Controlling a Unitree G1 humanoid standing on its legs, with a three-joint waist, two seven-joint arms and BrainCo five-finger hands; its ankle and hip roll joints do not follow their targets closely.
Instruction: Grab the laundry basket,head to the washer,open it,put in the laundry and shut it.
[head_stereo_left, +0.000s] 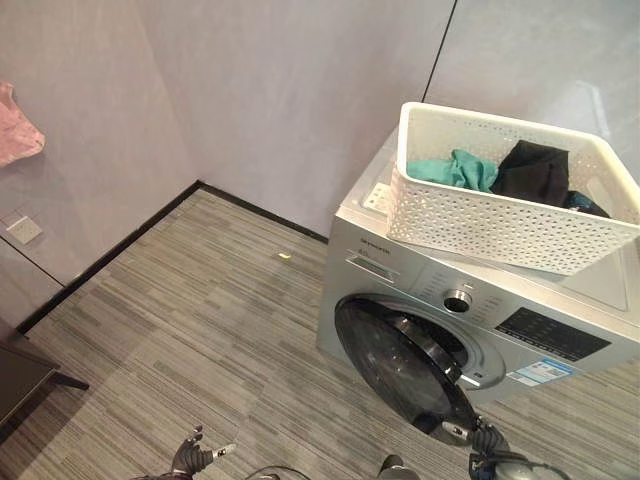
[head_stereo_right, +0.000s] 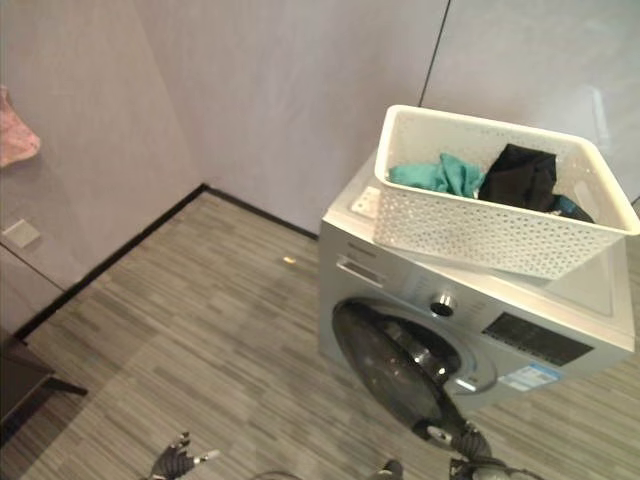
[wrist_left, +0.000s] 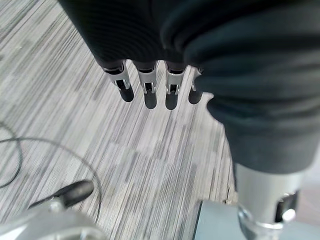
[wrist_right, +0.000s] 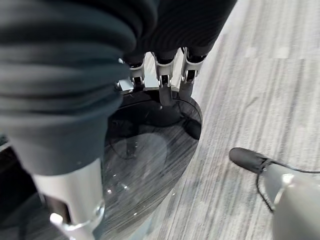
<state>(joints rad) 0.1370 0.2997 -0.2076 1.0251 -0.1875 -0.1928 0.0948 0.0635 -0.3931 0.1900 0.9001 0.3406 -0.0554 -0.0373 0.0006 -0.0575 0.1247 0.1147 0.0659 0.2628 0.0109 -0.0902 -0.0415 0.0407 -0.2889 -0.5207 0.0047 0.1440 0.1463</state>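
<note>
The white perforated laundry basket (head_stereo_left: 500, 225) stands on top of the silver washer (head_stereo_left: 385, 250), against the wall. Inside it lie a teal cloth (head_stereo_left: 455, 170) and a black garment (head_stereo_left: 535, 172). The washer's round dark glass door (head_stereo_left: 400, 365) is swung partly out from the front. My right hand (head_stereo_left: 490, 447) is low at the door's outer edge; in the right wrist view its straight fingers (wrist_right: 161, 75) rest on the rim of the door (wrist_right: 150, 150). My left hand (head_stereo_left: 195, 455) hangs over the floor to the left, with fingers (wrist_left: 150, 90) straight and holding nothing.
Grey striped carpet (head_stereo_left: 200, 330) stretches left of the washer. A dark piece of furniture (head_stereo_left: 20, 375) juts in at the lower left. On the left wall hang a pink cloth (head_stereo_left: 15, 135) and a socket plate (head_stereo_left: 22, 230). A small yellow scrap (head_stereo_left: 285, 256) lies near the back wall.
</note>
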